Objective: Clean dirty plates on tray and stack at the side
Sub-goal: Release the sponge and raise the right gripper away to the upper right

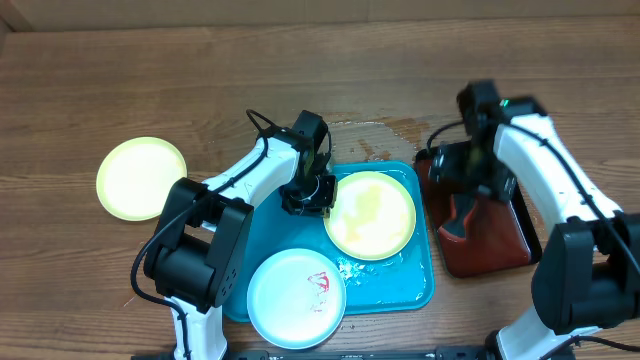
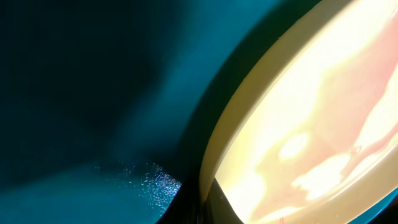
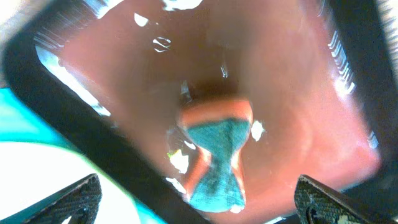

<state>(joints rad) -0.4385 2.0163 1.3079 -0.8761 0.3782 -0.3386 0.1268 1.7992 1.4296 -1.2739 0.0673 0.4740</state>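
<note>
The turquoise tray [image 1: 418,288] lies at the table's middle. On its right half rests a yellow-green rimmed plate [image 1: 372,213] with faint pink smears [image 2: 323,137]. My left gripper [image 1: 308,195] [image 2: 210,208] is shut on this plate's left rim. A pale blue-white plate [image 1: 296,297] with a red smear overhangs the tray's front left corner. Another yellow-green plate [image 1: 141,178] lies on the bare table at the left. My right gripper [image 1: 470,182] [image 3: 202,202] hangs open over the dark red-brown tray [image 1: 505,245], nothing between its fingers.
An orange and teal sponge [image 3: 217,155] lies loose on the wet red-brown tray [image 3: 298,112], below the open right fingers. Water glistens on the turquoise tray floor [image 2: 149,180] and on the table behind it [image 1: 385,130].
</note>
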